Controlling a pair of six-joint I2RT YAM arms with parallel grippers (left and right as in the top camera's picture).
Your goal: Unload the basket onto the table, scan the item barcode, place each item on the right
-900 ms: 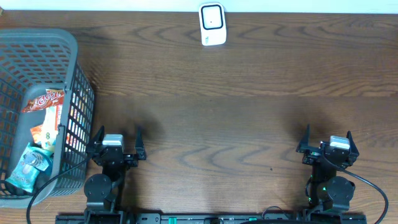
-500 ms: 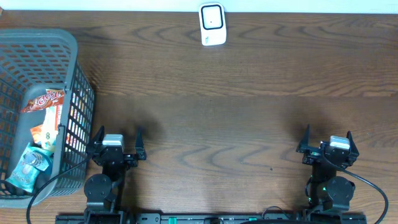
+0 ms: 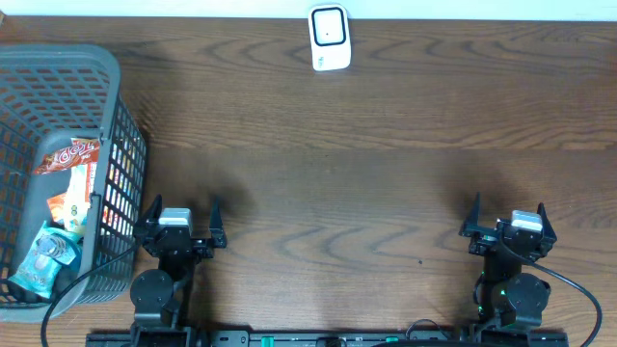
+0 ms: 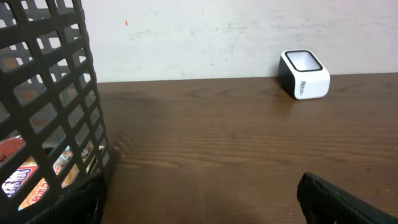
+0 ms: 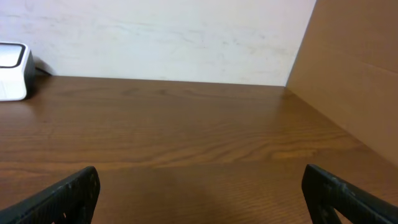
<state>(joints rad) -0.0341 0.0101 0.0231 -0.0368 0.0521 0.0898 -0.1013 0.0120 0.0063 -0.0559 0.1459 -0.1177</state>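
Note:
Several snack packets (image 3: 67, 154) lie inside a grey mesh basket (image 3: 120, 116) at the table's left; no barcode is readable. A white barcode scanner (image 3: 330, 39) stands at the far middle edge, also seen as the scanner (image 4: 304, 74) in the left wrist view and the scanner (image 5: 12, 62) in the right wrist view. My left gripper (image 3: 182, 214) rests open near the front edge, just right of the basket, holding nothing. My right gripper (image 3: 508, 217) sits open at the front right, also holding nothing.
The basket wall (image 4: 50, 106) fills the left of the left wrist view, close to my left fingers. A brown cardboard panel (image 5: 354, 68) stands along the table's right side. A pale wall runs behind the table.

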